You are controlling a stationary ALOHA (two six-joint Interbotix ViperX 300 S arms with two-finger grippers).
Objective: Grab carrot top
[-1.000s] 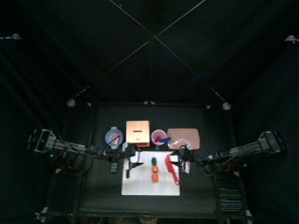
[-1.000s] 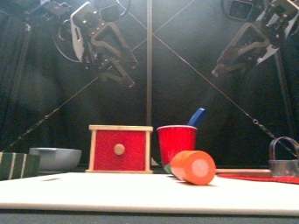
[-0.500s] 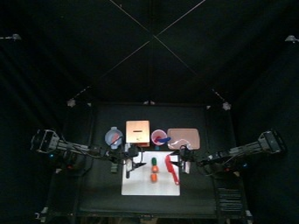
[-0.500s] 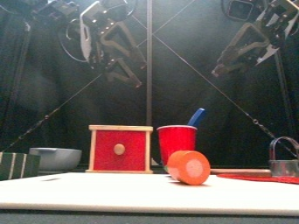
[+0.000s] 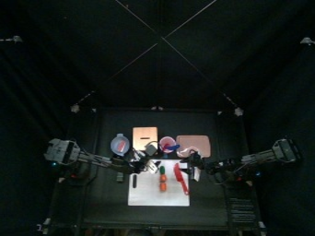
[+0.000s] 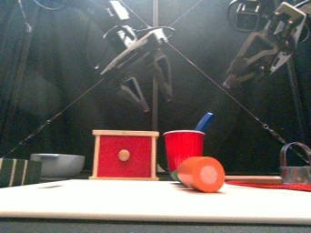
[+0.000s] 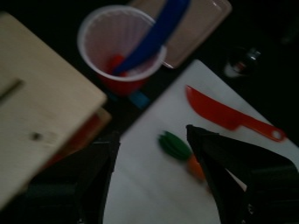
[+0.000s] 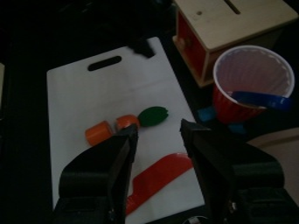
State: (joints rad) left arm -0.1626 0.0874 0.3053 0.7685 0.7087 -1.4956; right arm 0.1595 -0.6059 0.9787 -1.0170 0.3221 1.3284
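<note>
The carrot lies on the white cutting board (image 5: pixel 169 195), its orange body (image 7: pixel 197 168) ending in the small green carrot top (image 7: pixel 174 143). In the right wrist view the green carrot top (image 8: pixel 152 115) sits beside the orange pieces (image 8: pixel 111 128). From the front mainly the carrot's round orange end (image 6: pixel 201 173) shows; the top is mostly hidden behind it. My left gripper (image 7: pixel 149 138) hangs open above the board, the green tuft showing between its jaws. It is high above the table in the front view (image 6: pixel 145 86). My right gripper (image 8: pixel 158 129) is also open and raised (image 6: pixel 255 59).
A red toy knife (image 7: pixel 228 114) lies on the board next to the carrot. Behind the board stand a red cup (image 6: pixel 185 150) holding a blue utensil (image 6: pixel 205 121), a wooden box with a red front (image 6: pixel 126 155), a grey bowl (image 6: pixel 61 164) and a round metal cutter (image 6: pixel 295 166).
My left gripper has swung in from the left toward the middle and come lower, now over the board. The right arm has hardly moved. The carrot is in about the same place.
</note>
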